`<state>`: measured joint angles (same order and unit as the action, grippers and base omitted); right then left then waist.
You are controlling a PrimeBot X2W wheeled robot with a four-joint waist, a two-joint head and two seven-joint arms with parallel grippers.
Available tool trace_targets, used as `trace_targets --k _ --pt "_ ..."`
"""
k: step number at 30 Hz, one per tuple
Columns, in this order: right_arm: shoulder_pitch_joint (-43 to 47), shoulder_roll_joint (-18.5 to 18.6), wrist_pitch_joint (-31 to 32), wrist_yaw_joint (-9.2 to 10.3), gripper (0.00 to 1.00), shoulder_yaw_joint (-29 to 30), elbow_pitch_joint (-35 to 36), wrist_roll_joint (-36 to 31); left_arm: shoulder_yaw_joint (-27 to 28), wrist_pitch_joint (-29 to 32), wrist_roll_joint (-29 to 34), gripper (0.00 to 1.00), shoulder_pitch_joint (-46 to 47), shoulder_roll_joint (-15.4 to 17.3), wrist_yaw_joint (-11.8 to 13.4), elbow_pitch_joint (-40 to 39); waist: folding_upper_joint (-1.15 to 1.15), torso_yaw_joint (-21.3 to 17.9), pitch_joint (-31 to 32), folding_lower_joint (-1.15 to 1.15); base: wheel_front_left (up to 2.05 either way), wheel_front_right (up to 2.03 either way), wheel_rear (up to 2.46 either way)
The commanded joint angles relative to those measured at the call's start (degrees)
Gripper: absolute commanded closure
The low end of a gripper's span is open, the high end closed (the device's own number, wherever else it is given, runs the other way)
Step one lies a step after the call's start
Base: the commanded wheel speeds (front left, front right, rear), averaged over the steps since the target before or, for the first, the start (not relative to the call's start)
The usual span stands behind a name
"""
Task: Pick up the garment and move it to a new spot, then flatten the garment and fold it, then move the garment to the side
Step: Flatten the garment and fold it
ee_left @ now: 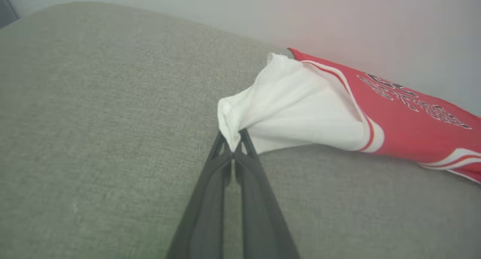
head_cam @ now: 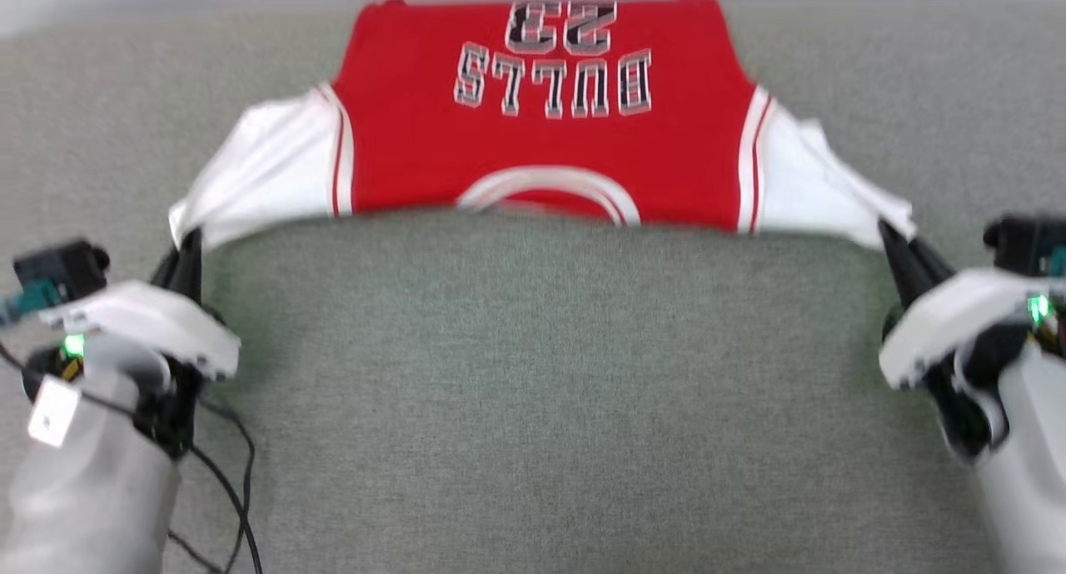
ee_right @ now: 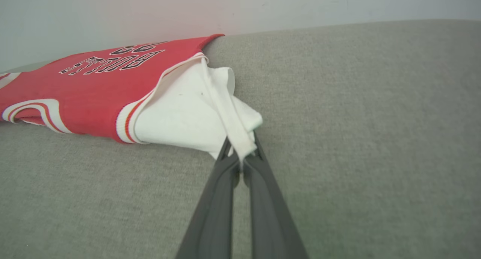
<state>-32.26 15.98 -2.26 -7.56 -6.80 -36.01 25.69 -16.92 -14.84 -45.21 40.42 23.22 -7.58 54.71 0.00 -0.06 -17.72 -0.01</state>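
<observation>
Red garment (head_cam: 541,141): soft matt knit cloth, body smooth, white sleeves (ee_left: 300,112) thinner and creased, trim (ee_right: 126,125) ribbed; the print (head_cam: 554,78) looks like a flat applied layer, though blur leaves that unsure. Grey surface (head_cam: 533,374) under it: coarse woven cloth, matt; wall (ee_right: 112,11) behind smooth and matt. Gripper fingers (ee_left: 208,199): dark matt plastic, smooth; wrist shells (head_cam: 141,316) pale, smooth plastic with a faint sheen.

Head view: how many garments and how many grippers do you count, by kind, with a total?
Garments: 1, the red jersey
Grippers: 2, the left gripper and the right gripper, each shut on the red jersey
Total: 3
</observation>
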Motion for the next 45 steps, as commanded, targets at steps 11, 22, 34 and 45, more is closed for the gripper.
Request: trace_targets --k 11,22,34,45 --pt "28.6 -4.0 10.2 0.14 1.00 8.8 19.5 -4.6 2.9 -0.3 1.1 1.00 -24.5 1.0 5.8 -14.5 0.00 0.8 12.1 0.01 0.00 0.00 0.00" --pt "48.6 -12.0 19.1 0.13 1.00 16.3 34.3 -9.3 4.1 3.5 -0.2 1.00 -46.0 3.4 15.4 -33.7 0.00 0.8 16.0 0.01 0.00 0.00 0.00" --pt "48.1 -13.1 20.3 0.10 0.00 15.0 34.1 -7.5 1.9 5.5 1.6 1.00 -51.0 3.1 19.7 -45.4 0.00 2.5 14.9 0.01 0.00 0.00 0.00" --pt "20.2 -9.3 20.5 0.11 0.00 18.5 22.3 -7.5 -1.4 3.8 5.6 1.00 -43.1 0.4 19.8 -50.4 0.00 7.5 6.6 0.01 0.00 0.00 0.00"
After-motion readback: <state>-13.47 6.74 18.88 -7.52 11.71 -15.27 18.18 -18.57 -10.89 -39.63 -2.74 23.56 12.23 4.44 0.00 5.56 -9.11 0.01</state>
